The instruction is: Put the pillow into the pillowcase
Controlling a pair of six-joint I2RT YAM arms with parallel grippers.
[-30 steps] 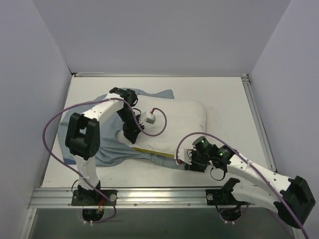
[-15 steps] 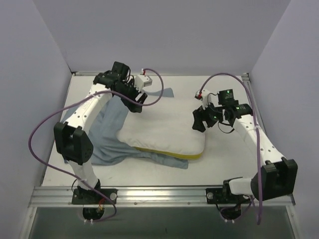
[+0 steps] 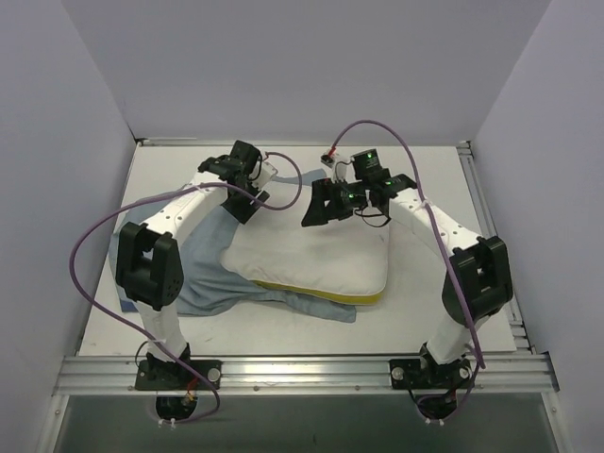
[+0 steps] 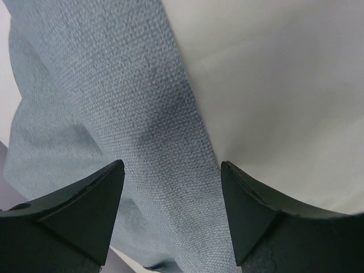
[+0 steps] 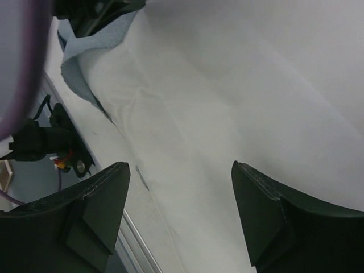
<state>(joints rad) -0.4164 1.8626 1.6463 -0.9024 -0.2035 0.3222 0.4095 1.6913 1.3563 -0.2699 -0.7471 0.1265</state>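
Note:
The pillow [image 3: 316,257] lies in the middle of the table, white, with its yellow band [image 3: 321,292] along the near edge. The pale grey-blue pillowcase [image 3: 203,278] lies spread under its left part and sticks out to the left and near side. My left gripper [image 3: 247,206] is open at the pillow's far left corner. In the left wrist view it [image 4: 173,170] hangs over the pillowcase cloth [image 4: 114,114], with the pillow [image 4: 273,85] to the right. My right gripper [image 3: 316,204] is open over the pillow's middle. In the right wrist view it [image 5: 181,170] is above the pillow [image 5: 227,102], empty.
Grey walls close off the table on the left, far and right sides. A metal rail [image 3: 302,373] with both arm bases runs along the near edge. Purple cables [image 3: 90,250] loop beside the arms. The pillowcase's near part shows in the right wrist view.
My right arm has swung from the pillow's right end leftward to above its middle. My left gripper has risen a little to the pillow's far left corner. Both stay open.

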